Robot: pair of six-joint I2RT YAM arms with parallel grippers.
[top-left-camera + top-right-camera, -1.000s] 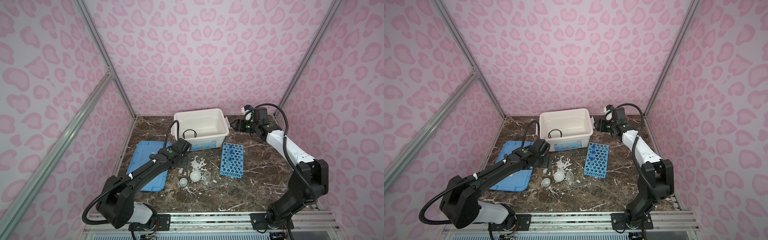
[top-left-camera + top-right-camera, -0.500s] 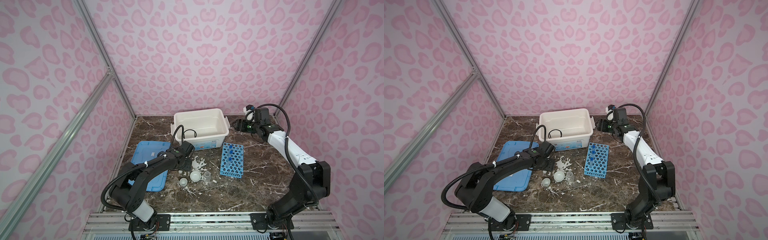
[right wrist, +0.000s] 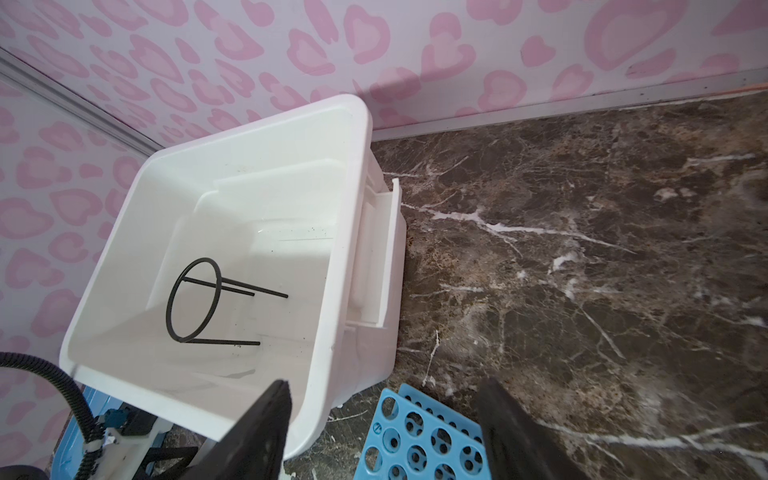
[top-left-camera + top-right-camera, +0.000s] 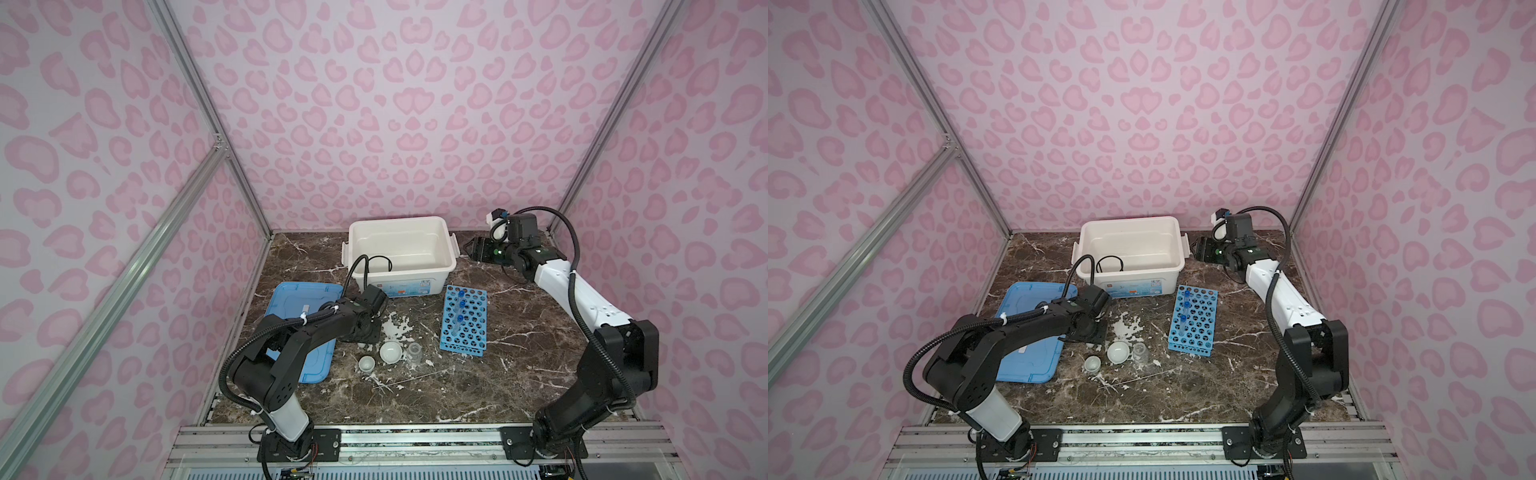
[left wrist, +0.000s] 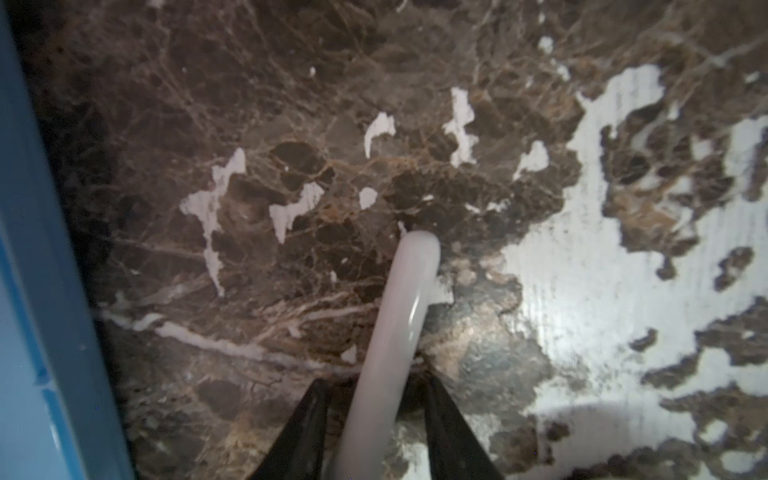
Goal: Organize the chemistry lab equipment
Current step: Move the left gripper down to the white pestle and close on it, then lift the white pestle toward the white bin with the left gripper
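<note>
In the left wrist view the white pestle (image 5: pixel 407 299) lies on the marble between the fingers of my left gripper (image 5: pixel 374 380), with a narrow gap on each side. In both top views this gripper (image 4: pixel 365 332) (image 4: pixel 1090 332) is low over the table and hides the pestle. Just in front of it stand the white cup (image 4: pixel 366 364), the white dish (image 4: pixel 391 352) and the clear beaker (image 4: pixel 414 351). The blue rack (image 4: pixel 463 328) (image 3: pixel 419 440) holds three blue-capped tubes (image 4: pixel 460 299). The black ring stand (image 3: pixel 195 305) lies in the white box (image 4: pixel 399 222). My right gripper (image 4: pixel 469 249) (image 3: pixel 386 384) hovers open and empty beside the box.
The flat blue lid (image 4: pixel 291 299) (image 5: pixel 25 332) lies left of my left gripper, under the left arm. The white box (image 3: pixel 357 124) stands at the back middle, against the wall. White patches mark the marble around the pestle.
My left gripper has dropped down to the table and its jaws have narrowed around the pestle. The right arm has stayed where it was.
</note>
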